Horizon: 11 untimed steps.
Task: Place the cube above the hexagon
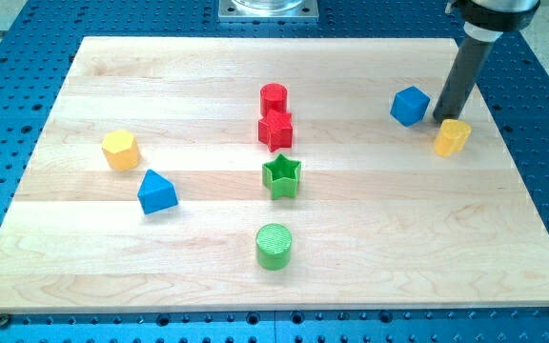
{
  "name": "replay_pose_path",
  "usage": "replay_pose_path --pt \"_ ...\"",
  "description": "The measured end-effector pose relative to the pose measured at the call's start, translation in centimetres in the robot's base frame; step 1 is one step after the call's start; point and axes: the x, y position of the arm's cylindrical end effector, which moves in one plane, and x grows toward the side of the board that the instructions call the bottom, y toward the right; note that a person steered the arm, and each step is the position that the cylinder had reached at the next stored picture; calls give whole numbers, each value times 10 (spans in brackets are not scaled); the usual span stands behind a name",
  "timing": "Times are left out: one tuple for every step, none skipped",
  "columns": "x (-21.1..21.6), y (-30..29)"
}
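Note:
A blue cube (410,105) sits at the view's upper right on the wooden board (208,257). A yellow hexagon (120,150) sits at the view's left. My tip (443,119) is down on the board just right of the blue cube, between it and a small yellow block (452,136) that lies just below and right of the tip. The rod rises up out of the view's top right.
A red cylinder (274,97) and a red star (275,130) stand close together at the centre top. A green star (281,176) and a green cylinder (274,246) lie below them. A blue triangular block (156,192) lies below right of the hexagon.

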Motion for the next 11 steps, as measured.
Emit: replay_pose_path --pt "0 -48" --pt "-33 -91" --pt "-73 -95" --pt "-81 -27" --pt "-109 -68" --pt "-112 -175" --pt "-123 -247" --pt "-133 -164" --pt "-76 -108" --pt "-64 -146" --pt "-70 -237"
